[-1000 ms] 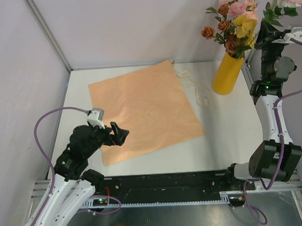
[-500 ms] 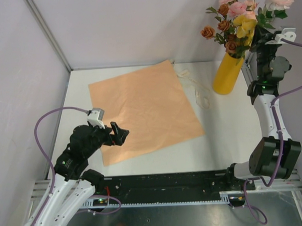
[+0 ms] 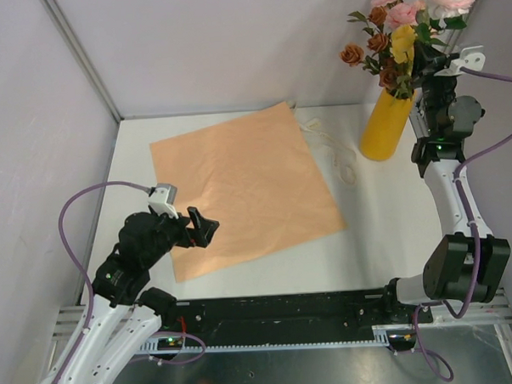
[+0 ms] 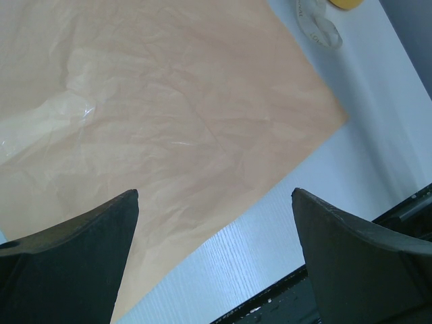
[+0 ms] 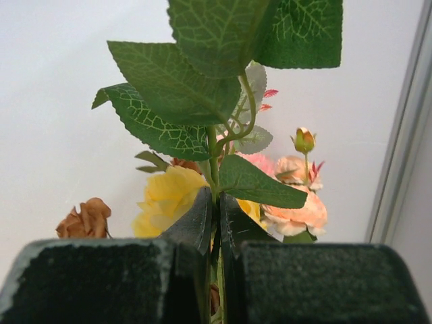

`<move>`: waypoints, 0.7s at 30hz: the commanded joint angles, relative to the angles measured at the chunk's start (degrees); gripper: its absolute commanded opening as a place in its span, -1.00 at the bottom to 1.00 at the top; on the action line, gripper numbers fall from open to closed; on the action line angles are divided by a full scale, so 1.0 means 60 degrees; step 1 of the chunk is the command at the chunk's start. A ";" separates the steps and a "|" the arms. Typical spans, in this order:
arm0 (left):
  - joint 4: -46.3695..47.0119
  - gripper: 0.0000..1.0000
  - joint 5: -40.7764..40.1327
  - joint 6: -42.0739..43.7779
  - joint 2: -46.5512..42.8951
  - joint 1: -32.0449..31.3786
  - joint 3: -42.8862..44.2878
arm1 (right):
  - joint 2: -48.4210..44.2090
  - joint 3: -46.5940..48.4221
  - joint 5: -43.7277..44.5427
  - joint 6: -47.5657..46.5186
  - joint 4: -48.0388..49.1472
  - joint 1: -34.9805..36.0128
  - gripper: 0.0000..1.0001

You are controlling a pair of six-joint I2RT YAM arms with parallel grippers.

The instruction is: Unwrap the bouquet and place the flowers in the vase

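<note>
Clenches the right gripper (image 5: 216,266) on a leafy green stem of the flowers (image 5: 169,196), up beside the vase (image 3: 386,127).
Pinches the stem between both pads, with leaves spreading above the jaws and yellow, pink and rust blooms beyond. Locates the vase just below and left of this gripper, upright, with other blooms standing in it. Notes a cream ribbon (image 3: 335,154) by the vase foot and peach paper (image 3: 243,188) flat, farther left. Shows the left gripper (image 4: 214,196) released, jaws wide and holding nothing, over the paper's near edge.
</note>
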 commanded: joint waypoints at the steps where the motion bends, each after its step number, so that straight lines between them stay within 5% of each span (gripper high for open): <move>1: 0.0115 0.99 -0.0019 0.0093 0.0062 -0.0043 0.0157 | 0.0062 0.0677 -0.0364 -0.0752 0.0927 0.0277 -1.00; 21: 0.0110 0.99 -0.0070 0.0184 0.0018 -0.0043 0.0163 | 0.0702 0.0061 -0.0469 -0.1578 0.0132 0.0340 -1.00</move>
